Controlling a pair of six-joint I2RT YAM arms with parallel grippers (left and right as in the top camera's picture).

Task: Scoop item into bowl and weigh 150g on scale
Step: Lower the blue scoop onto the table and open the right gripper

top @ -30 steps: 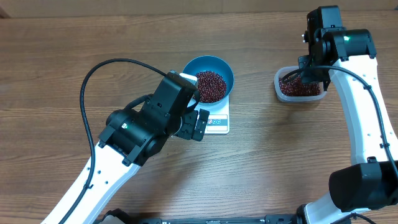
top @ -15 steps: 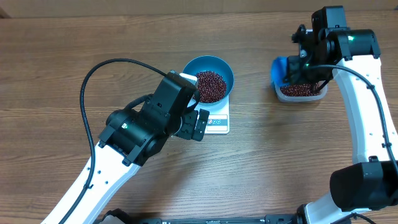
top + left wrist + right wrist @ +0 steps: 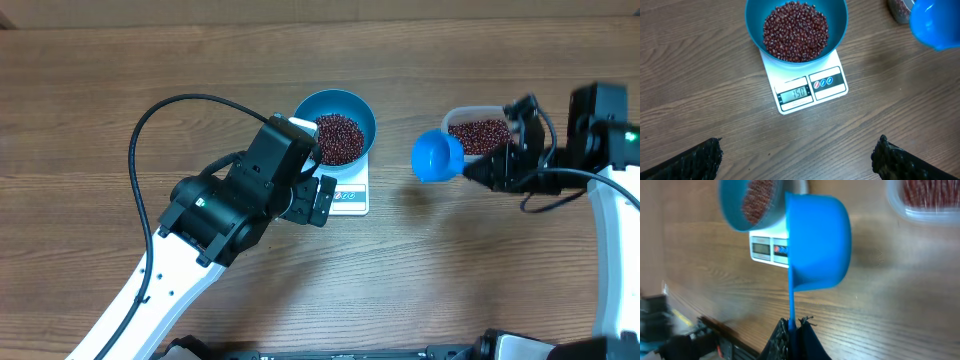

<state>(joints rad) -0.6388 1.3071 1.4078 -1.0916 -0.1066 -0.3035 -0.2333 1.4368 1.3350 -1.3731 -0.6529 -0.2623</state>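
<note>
Centrally, the beans (image 3: 338, 138) heap inside the bowl (image 3: 355, 104), which sits on the scale (image 3: 349, 199) reading 150. At 3 o'clock, the right claw (image 3: 478, 171) clamps the scoop (image 3: 437, 156) by its handle, beside the tub (image 3: 480, 132). At 7 o'clock, the left claw (image 3: 797, 160) gapes wide, holding nothing.

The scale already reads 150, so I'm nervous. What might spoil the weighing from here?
1. The right pincer holds the blue scoop between tub and bowl; tipping anything more onto the beans would overshoot the reading.
2. The bowl overhangs the small scale, so a bump from the scoop might shift it.
</note>
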